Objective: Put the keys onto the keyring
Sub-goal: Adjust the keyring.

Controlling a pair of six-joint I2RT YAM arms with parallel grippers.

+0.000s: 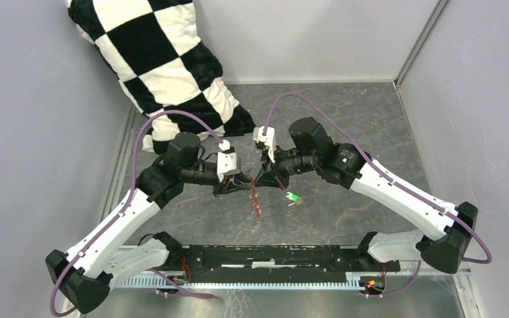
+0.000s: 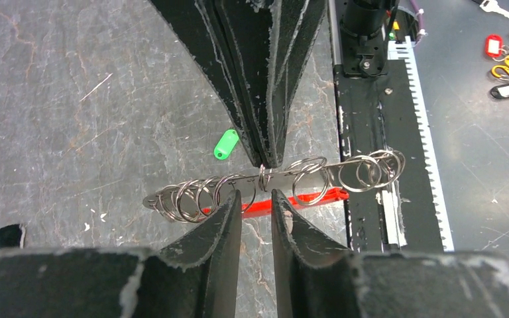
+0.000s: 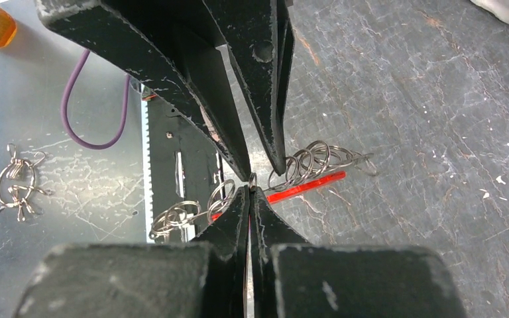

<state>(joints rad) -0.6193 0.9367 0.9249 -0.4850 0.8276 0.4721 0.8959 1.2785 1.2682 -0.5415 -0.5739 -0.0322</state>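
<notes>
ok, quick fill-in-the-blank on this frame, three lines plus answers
1. The right gripper is pinched shut on a ring of the ___.
2. The flat tag hanging from it is ___.
3. The loose key lying on the table has a ___ head.
Missing words: keyring; red; green.

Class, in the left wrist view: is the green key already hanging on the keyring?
No, the green key lies on the table, apart from the keyring.
</notes>
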